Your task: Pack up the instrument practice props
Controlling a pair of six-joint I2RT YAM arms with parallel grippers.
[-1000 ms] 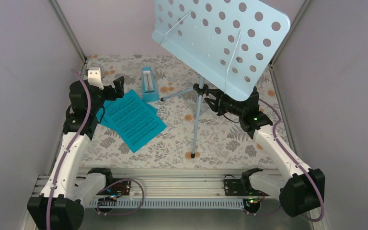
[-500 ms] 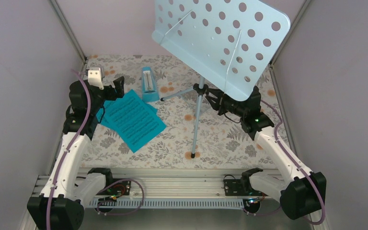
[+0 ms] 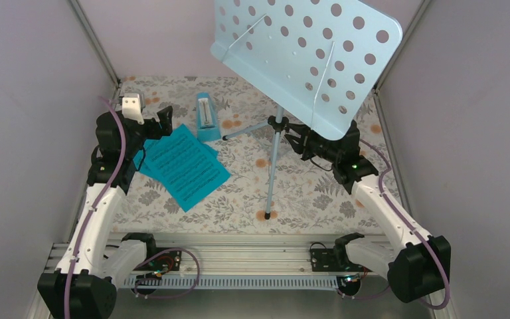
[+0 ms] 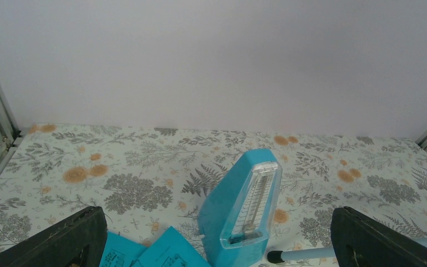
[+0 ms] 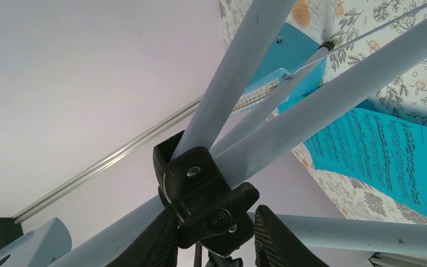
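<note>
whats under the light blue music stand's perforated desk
The black tripod hub between the right arm's fingers, light blue legs, floral cloth. The desk hides its upper pole.

One light blue tripod music stand [image 3: 305, 60] is on the bench [image 3: 319, 193]. One small blue wedge-shaped metronome [image 3: 206, 118]. The teal sheet-music pages [image 3: 186, 166] lie overlapped: at least two, possibly three, since their edges hide one another. Two robot arms: the left arm [image 3: 99, 206] and the right arm [image 3: 388, 209].
</note>
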